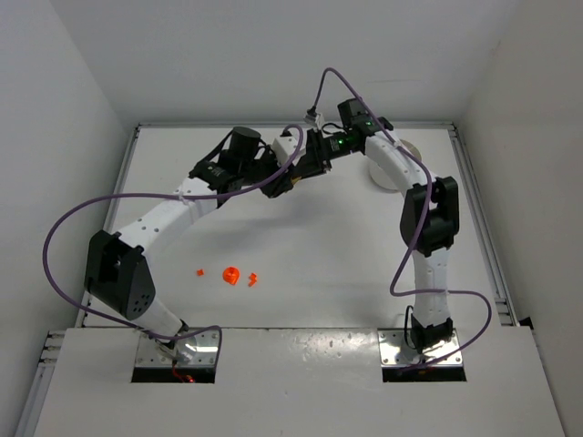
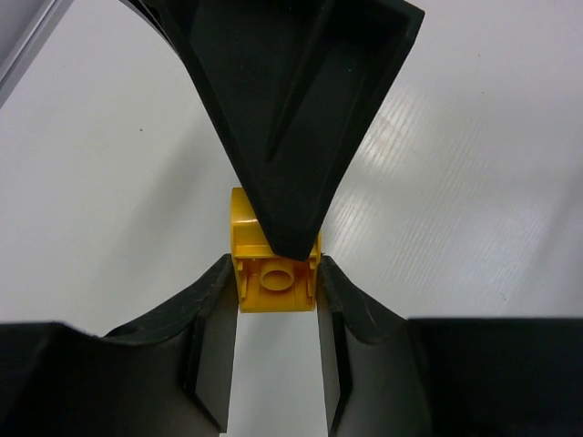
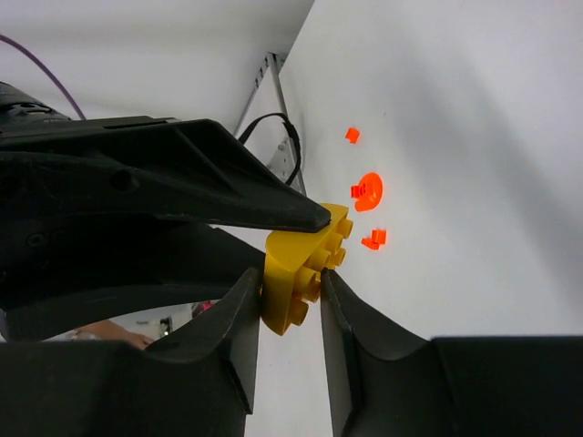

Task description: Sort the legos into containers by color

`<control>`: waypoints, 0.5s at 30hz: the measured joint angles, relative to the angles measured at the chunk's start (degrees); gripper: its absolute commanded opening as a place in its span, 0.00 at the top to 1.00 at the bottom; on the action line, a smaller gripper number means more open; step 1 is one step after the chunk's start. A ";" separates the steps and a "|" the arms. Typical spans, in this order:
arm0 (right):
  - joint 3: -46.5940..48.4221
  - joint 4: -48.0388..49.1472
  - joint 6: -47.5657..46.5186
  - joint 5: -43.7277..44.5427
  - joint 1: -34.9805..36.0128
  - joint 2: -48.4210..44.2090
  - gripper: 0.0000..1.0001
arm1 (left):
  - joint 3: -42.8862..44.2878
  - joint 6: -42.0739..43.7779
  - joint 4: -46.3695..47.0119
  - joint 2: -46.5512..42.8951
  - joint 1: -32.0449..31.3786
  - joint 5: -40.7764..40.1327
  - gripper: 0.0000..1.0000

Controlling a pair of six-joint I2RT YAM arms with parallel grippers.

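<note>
Our left hand (image 2: 273, 269) and right hand (image 3: 289, 278) both pinch one yellow lego (image 2: 273, 284), meeting over the far middle of the bench (image 1: 319, 246); three orange-red legos (image 1: 231, 274) lie close together nearer us, well apart from the white dish (image 1: 381, 175).

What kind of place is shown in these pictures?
Probably a robot test cell in a lab: a white table boxed in by plain white walls, a left arm and right arm bolted at its near edge, loose purple cables, and tiny orange-red legos.

Bright even overhead light; soft shadows; streaky glare on table (image 2: 437, 127); close foreground slightly blurred.
</note>
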 measured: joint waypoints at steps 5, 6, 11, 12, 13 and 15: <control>0.24 -0.42 -0.39 0.33 0.00 0.31 0.86 | 0.00 -0.13 -0.39 0.09 0.00 -0.20 0.59; 0.37 -0.68 -0.52 0.37 0.00 0.35 0.88 | 0.00 -0.13 -0.44 0.15 0.00 -0.22 0.48; 1.42 -2.01 -2.93 3.78 -0.13 0.55 0.96 | 0.02 -1.44 0.35 0.26 0.00 0.20 0.08; 1.88 -2.60 -3.65 4.98 -0.31 0.55 0.98 | 0.02 -1.86 0.39 0.26 0.07 0.24 0.02; 2.38 -3.08 -4.35 6.51 -0.42 0.55 0.99 | 0.02 -2.32 0.46 0.26 0.11 0.26 0.00; 3.28 -4.31 -5.90 10.91 -0.83 0.42 1.00 | 0.02 -3.87 0.48 0.17 0.55 0.50 0.00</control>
